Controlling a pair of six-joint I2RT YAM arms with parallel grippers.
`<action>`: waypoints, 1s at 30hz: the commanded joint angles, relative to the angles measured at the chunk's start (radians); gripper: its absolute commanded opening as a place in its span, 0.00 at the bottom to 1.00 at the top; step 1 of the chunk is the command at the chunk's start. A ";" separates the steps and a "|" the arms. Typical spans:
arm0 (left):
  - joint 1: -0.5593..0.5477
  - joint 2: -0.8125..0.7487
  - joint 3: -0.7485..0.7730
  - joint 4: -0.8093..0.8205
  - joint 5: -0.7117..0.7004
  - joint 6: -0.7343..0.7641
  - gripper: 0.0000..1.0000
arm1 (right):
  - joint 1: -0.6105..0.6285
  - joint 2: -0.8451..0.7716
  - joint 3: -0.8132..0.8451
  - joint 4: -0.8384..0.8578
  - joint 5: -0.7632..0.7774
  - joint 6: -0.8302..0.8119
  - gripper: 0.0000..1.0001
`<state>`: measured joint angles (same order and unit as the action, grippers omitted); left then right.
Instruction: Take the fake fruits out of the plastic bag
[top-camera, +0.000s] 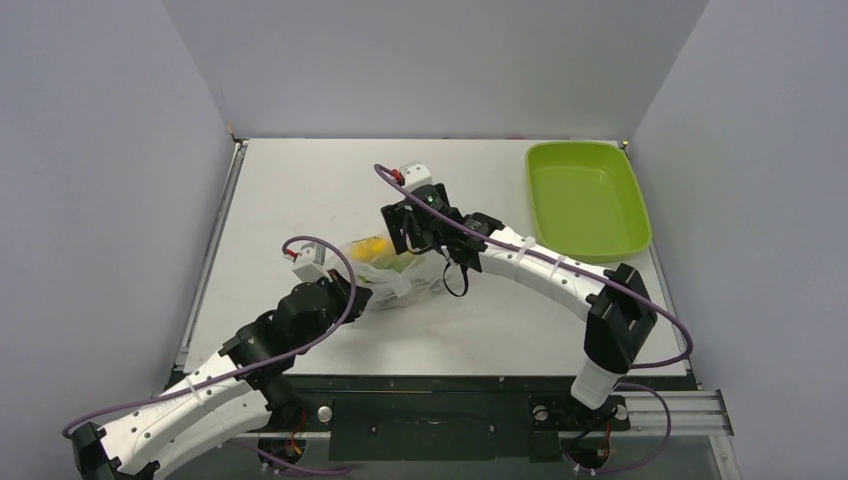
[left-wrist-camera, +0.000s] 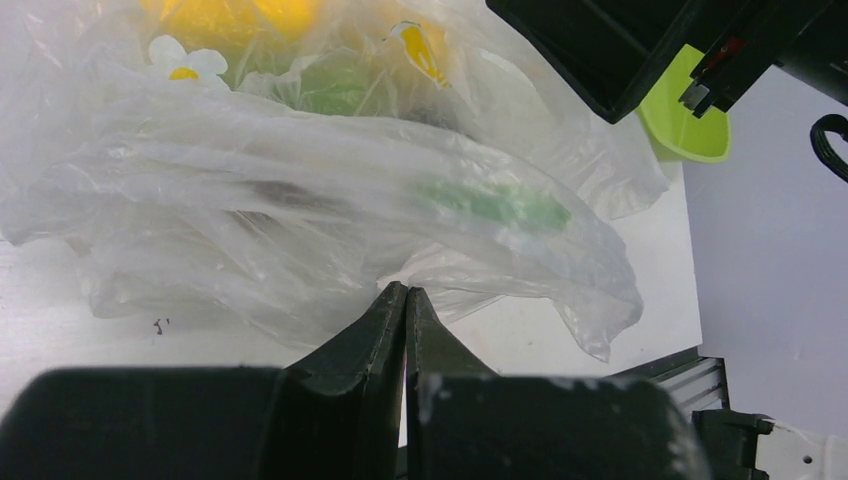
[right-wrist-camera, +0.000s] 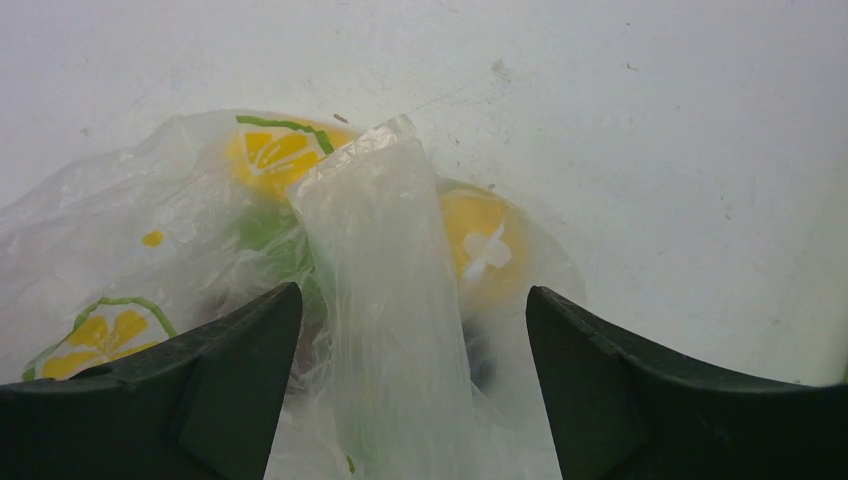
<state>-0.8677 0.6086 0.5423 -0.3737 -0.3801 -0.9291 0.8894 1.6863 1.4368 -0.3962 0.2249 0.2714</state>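
One pale bench (top-camera: 300, 190) under everything, with a lime-green tray (top-camera: 585, 200) toward two o'clock in the top view. Near the middle, the plastic bag (top-camera: 405, 282), crumpled low on the surface and well apart from the tray. At the bag's seven o'clock, the left hand (left-wrist-camera: 405, 300), clenched tight, tips meeting right at a fold of film; no telling from here if any film is caught between them. At the bag's one o'clock and above it, the right hand (right-wrist-camera: 412, 292), released and spread wide, grasping nothing, with a loose tongue of film standing up between the two fingers. Inside, under the film, the fake fruits (right-wrist-camera: 482, 245): yellow rounded ones plus something green, all within the bag, none out on the bench. Judged as the step in hand: finding and opening the mouth. To do it well, anchor the left side low, bring the right down onto the upright tongue alone, pinch film and not fruit, then lift slowly toward twelve o'clock to spread the opening rather than drag the whole bundle along.
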 joint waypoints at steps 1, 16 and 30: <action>0.017 0.017 -0.031 0.070 0.025 -0.022 0.00 | 0.022 0.060 0.038 0.042 -0.009 -0.023 0.78; 0.072 0.148 0.054 -0.014 0.134 -0.036 0.00 | 0.029 0.127 0.140 -0.026 -0.041 0.006 0.09; 0.144 0.028 0.093 -0.121 0.130 -0.016 0.00 | -0.049 -0.013 0.183 0.095 -0.054 0.136 0.00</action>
<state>-0.7357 0.6926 0.5575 -0.4431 -0.2195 -0.9600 0.8783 1.7782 1.5574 -0.4114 0.1795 0.3408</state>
